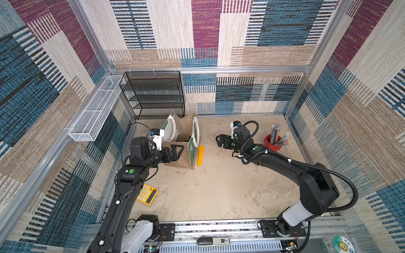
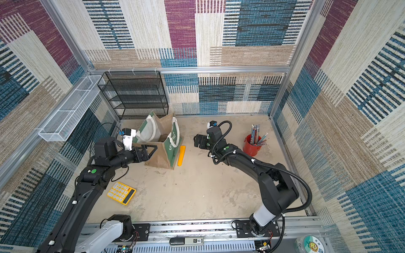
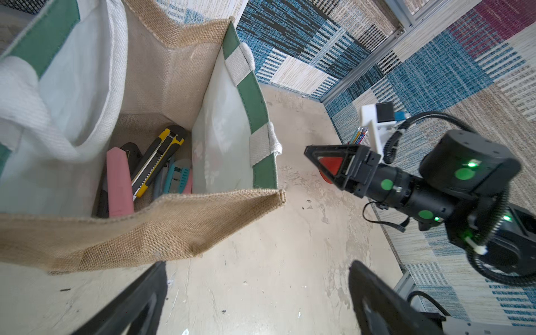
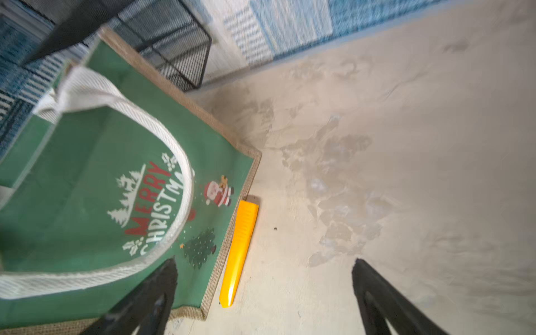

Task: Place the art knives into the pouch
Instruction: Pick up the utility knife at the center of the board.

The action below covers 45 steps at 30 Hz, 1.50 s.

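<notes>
Worn beige tabletop (image 1: 219, 186)
Burlap-green tote pouch (image 1: 183, 159), yellow art knife (image 1: 200, 155) beside it, yellow calculator (image 1: 149, 194), red pencil cup (image 1: 271, 147), black mesh rack (image 1: 153, 96).

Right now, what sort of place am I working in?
Most likely a staged robot test cell, not a real room: patterned fabric panels on an aluminium frame wall in a small tabletop, and the props are desk stationery: a red pencil cup, a yellow calculator, a black mesh shelf.
</notes>
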{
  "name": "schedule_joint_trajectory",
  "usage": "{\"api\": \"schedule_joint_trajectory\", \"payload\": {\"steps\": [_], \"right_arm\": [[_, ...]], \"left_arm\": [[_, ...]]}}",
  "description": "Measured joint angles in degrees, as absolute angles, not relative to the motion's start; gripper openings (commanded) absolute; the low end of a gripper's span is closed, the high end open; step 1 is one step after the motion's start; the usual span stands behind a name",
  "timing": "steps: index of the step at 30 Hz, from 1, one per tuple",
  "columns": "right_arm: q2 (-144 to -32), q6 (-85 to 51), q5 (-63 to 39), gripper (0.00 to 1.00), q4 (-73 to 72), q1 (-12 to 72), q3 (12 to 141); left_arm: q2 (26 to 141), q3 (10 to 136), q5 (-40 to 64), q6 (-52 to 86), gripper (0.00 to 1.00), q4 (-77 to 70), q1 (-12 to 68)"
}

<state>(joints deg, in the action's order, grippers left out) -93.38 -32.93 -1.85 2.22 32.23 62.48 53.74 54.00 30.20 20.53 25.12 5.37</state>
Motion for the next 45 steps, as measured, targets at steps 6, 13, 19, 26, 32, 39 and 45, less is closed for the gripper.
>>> {"api": "schedule_joint_trajectory", "payload": {"steps": [6, 13, 19, 26, 32, 39, 45], "right_arm": [[-102.7, -33.5, -9.4, 0.65, 1.0, 32.2, 64.9], [-112.1, -33.4, -14.3, 0.50, -0.3, 32.3, 71.4], [-117.8, -32.8, -16.2, 0.49, -0.4, 33.0, 75.9], [-122.7, -31.6, -17.6, 0.45, 0.1, 34.3, 80.8], [-126.8, -30.6, -17.3, 0.38, 2.7, 35.3, 85.6], [-129.1, -29.2, -13.5, 0.38, 6.6, 36.6, 90.1], [-131.0, -28.2, -10.7, 0.35, 7.5, 37.6, 93.1]], "left_arm": [[53.6, 53.8, 30.2, 20.1, 0.98, 25.1, 5.2], [53.6, 53.7, 30.0, 19.8, 0.98, 25.1, 5.2], [53.9, 53.7, 29.7, 19.7, 0.98, 25.1, 5.2], [54.5, 53.6, 28.9, 19.7, 0.99, 25.1, 5.2], [54.8, 53.6, 28.9, 19.7, 0.98, 25.1, 5.2], [54.8, 53.6, 28.9, 19.7, 0.98, 25.1, 5.2], [54.8, 53.6, 28.8, 19.7, 0.99, 25.1, 5.2]]}}
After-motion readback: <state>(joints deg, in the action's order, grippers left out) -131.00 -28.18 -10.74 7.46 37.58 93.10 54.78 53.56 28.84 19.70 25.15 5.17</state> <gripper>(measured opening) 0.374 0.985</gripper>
